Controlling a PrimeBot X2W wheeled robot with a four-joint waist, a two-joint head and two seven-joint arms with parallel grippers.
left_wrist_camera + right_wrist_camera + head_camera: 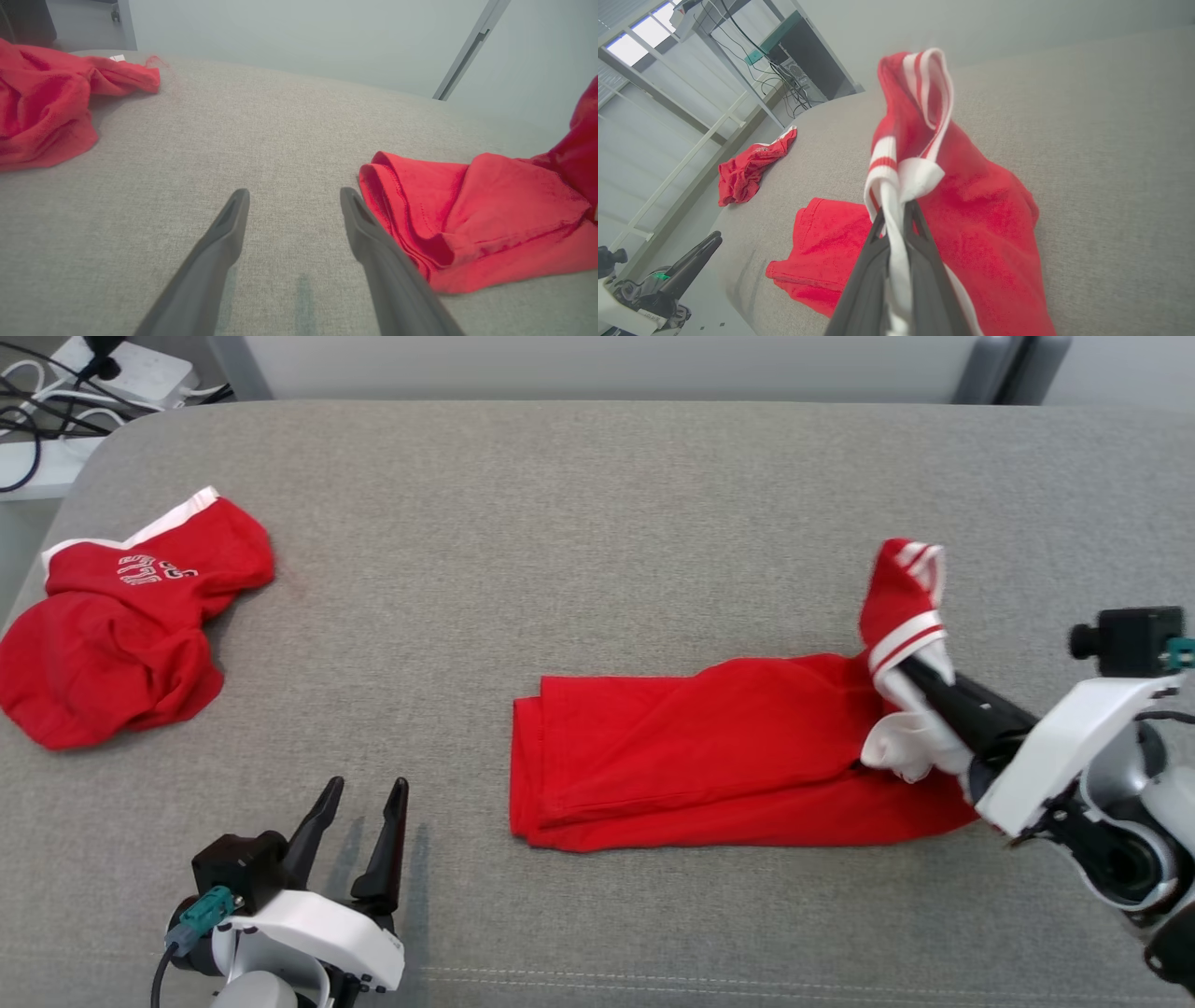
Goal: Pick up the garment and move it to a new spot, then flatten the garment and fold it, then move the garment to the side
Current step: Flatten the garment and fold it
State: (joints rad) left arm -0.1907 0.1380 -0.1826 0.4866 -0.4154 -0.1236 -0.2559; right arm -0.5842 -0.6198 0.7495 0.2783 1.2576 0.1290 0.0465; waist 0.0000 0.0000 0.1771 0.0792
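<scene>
Right gripper (910, 670) is clamped tight on the white striped trim (907, 640) of the red garment (700, 761); the right wrist view has both dark fingers (871, 261) pinched together with a band of white cloth squeezed between them (896, 210); that end of the garment is lifted off the surface, the trim standing up above the fingertips; the rest of the garment lies folded in a long strip on the grey padded table (597, 523), right of centre, its folded edge pointing toward the left arm. Over to the left gripper (367, 789); jaws spread wide, nothing between them, hovering low at the near edge, just beside the strip's folded end (490, 210). Far left, a second red garment (121, 625) sits crumpled near the table's corner, well apart from the action; cables (28, 411) trail beyond that corner.
</scene>
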